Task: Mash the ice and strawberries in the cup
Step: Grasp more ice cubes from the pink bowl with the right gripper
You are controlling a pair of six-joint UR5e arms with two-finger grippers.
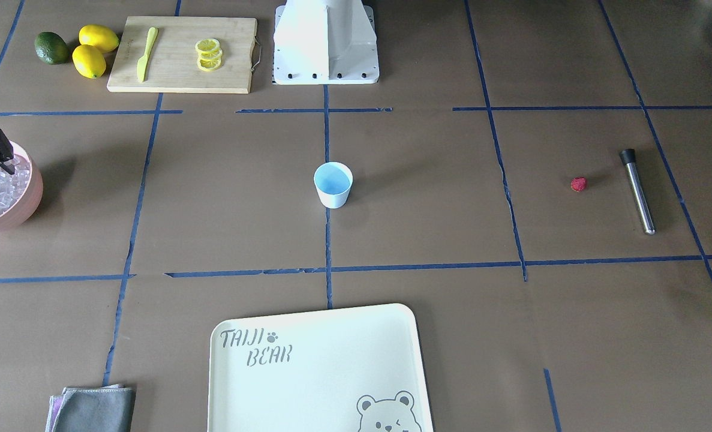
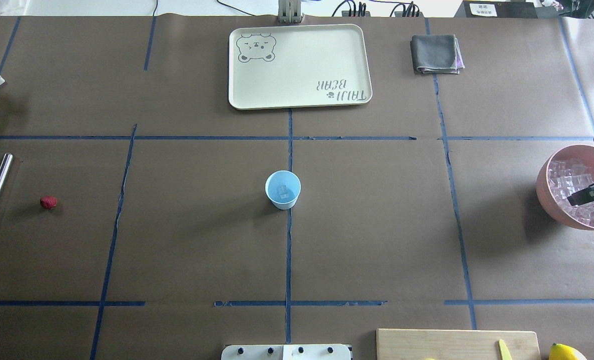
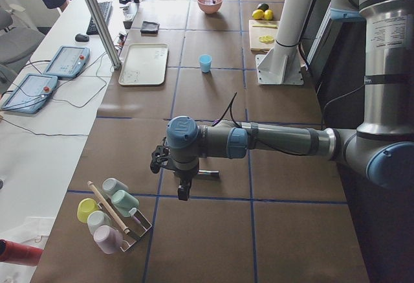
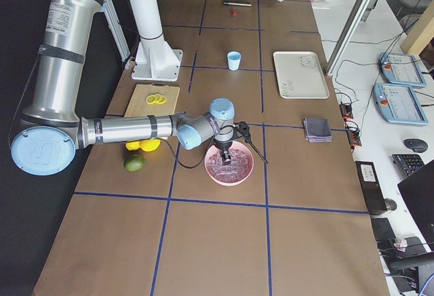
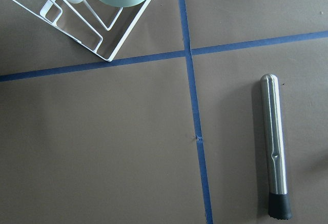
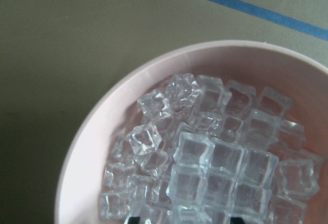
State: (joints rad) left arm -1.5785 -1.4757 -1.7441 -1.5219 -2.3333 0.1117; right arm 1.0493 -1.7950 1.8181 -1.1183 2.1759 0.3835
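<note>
The light-blue cup (image 2: 282, 190) stands upright at the table's centre with one clear ice cube (image 2: 282, 190) in it. Many more ice cubes (image 6: 215, 167) fill the pink bowl (image 6: 102, 126) at the table's right end. My right gripper (image 6: 184, 220) hangs just over that ice. Its dark fingertips stand apart at the bottom edge of the right wrist view, so it is open. The red strawberry (image 2: 48, 202) lies on the far left, next to a steel muddler (image 5: 274, 144). My left gripper (image 3: 183, 192) hovers near the muddler. I cannot tell whether it is open or shut.
A cream tray (image 2: 236, 95) and a folded grey cloth (image 2: 436, 54) lie across the table. A cutting board (image 1: 182, 81) holds lemon slices (image 1: 209, 54) and a yellow knife (image 1: 146, 53), with lemons (image 1: 95, 48) beside it. A wire cup rack (image 5: 97, 29) stands near the muddler.
</note>
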